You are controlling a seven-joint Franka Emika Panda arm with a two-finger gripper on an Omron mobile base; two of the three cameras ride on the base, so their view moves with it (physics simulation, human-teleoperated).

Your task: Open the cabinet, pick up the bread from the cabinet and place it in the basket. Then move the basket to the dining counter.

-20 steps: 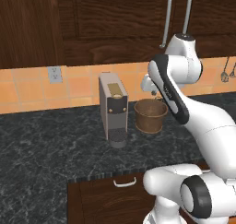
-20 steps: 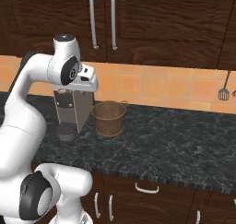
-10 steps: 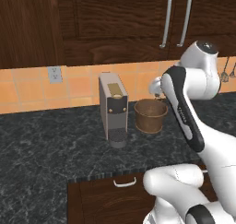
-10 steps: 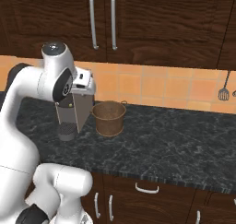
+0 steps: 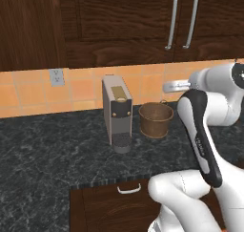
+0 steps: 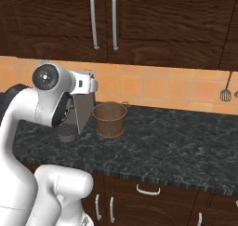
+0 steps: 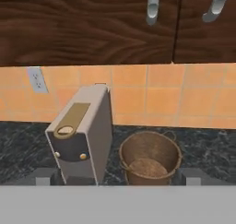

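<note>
It was a kitchen: dark wood cabinet [image 5: 143, 21] doors with silver bar handles hung above an orange tiled backsplash [image 5: 81, 88], and a black speckled counter [image 6: 176, 150] carried a grey coffee machine [image 5: 117, 112] near its back edge, with drawers [image 5: 119, 205] below.

The white arm rises from its base, bends at a dark elbow joint and folds back at chest height. The wrist sits level, the hand facing forward. In the hand view the gripper [image 7: 117, 176] shows two grey fingers [image 7: 45, 176] set wide apart at the lower edge, nothing between them.
</note>
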